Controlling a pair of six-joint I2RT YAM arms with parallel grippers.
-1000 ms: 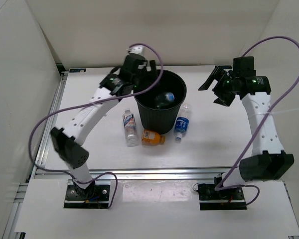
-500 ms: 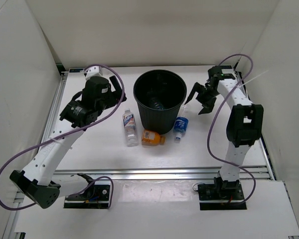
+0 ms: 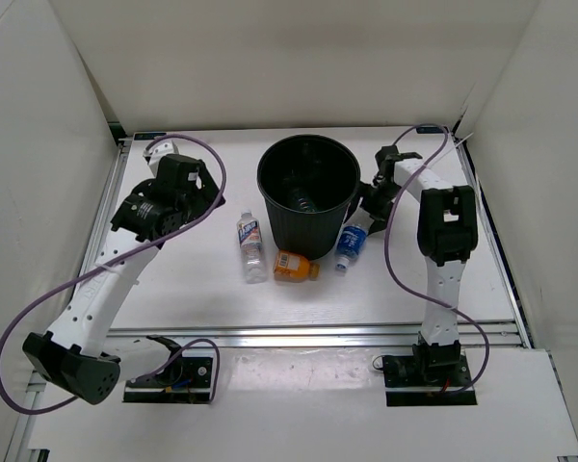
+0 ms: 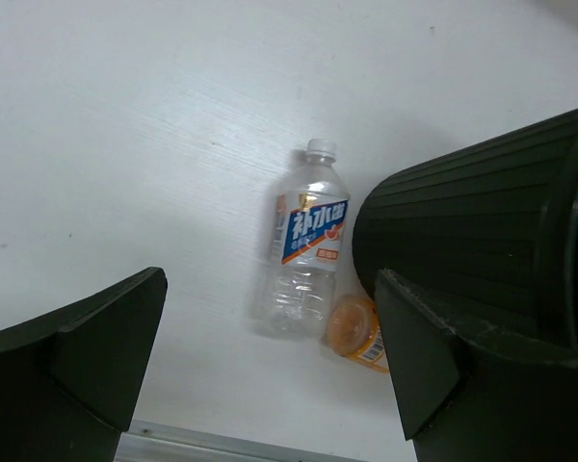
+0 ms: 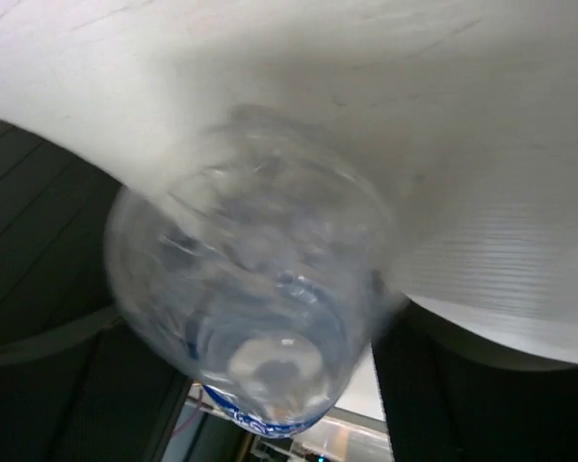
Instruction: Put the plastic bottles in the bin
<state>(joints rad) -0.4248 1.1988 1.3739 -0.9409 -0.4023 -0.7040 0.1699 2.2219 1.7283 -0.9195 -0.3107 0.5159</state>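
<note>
White counter within white enclosure walls, seen from above.

1. Bin: black, ribbed, upright at centre rear. The interior is dark. One clear bottle shows dimly inside; any other contents cannot be made out.
2. Blue-labelled bottle: lying just beside the bin's right foot. The right wrist view shows it blurred and filling the frame, so detail is lost.
3. Squat orange bottle: on its side just in front of the bin's base. A gripper finger cuts it off in the left wrist view.
4. Clear bottle with printed label: lying left of the orange one, cap pointing away from the arms.
5. Right end effector: at the blue-labelled bottle's far end, with dark fingers flanking it. Whether they grip it cannot be told.
6. Left end effector: jaws wide apart, holding nothing, raised left of the bin.
</note>
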